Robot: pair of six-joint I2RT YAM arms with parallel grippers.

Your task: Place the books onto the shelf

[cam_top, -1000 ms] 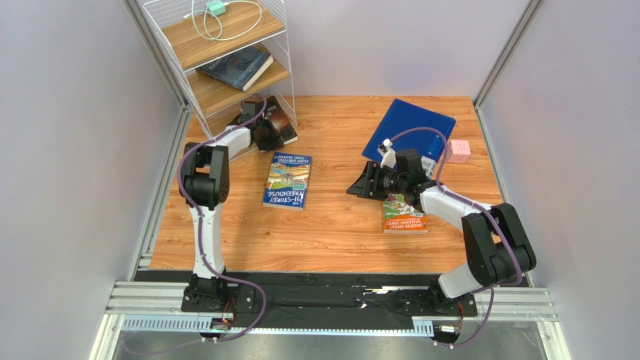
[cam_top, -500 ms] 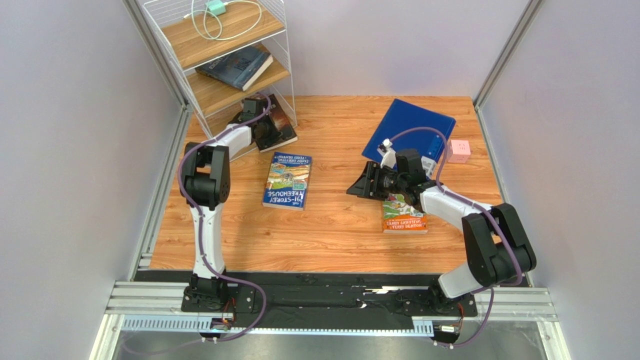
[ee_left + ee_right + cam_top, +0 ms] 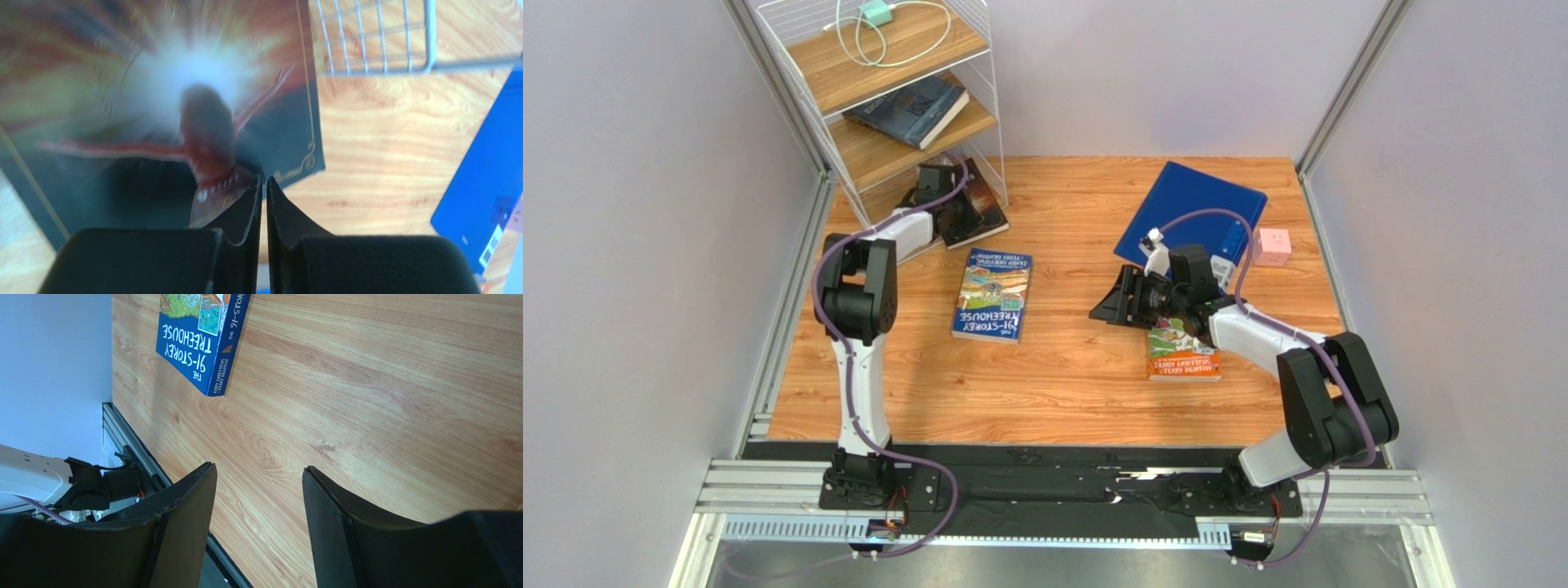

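Note:
A dark book with a red figure on its cover [image 3: 981, 196] [image 3: 153, 110] lies at the foot of the white wire shelf [image 3: 891, 153], half under its lowest board. My left gripper [image 3: 959, 211] [image 3: 265, 182] rests at this book's near edge. Its jaws are all but together, with a thin slit and nothing in it. Another dark book [image 3: 909, 110] lies on the middle board. The blue Treehouse book [image 3: 992, 294] [image 3: 202, 337] lies flat on the floor. My right gripper [image 3: 1109, 301] [image 3: 258, 471] stands open and empty beside the orange book [image 3: 1182, 353].
A large blue folder [image 3: 1192, 208] [image 3: 485, 184] and a small pink cube [image 3: 1273, 246] lie at the back right. A white cable with a green plug [image 3: 879, 15] sits on the top board. The shelf's wire side [image 3: 374, 37] is close to my left gripper.
My left gripper has crept slightly towards the back; the dark book has stayed about where it was. The right arm has not moved.

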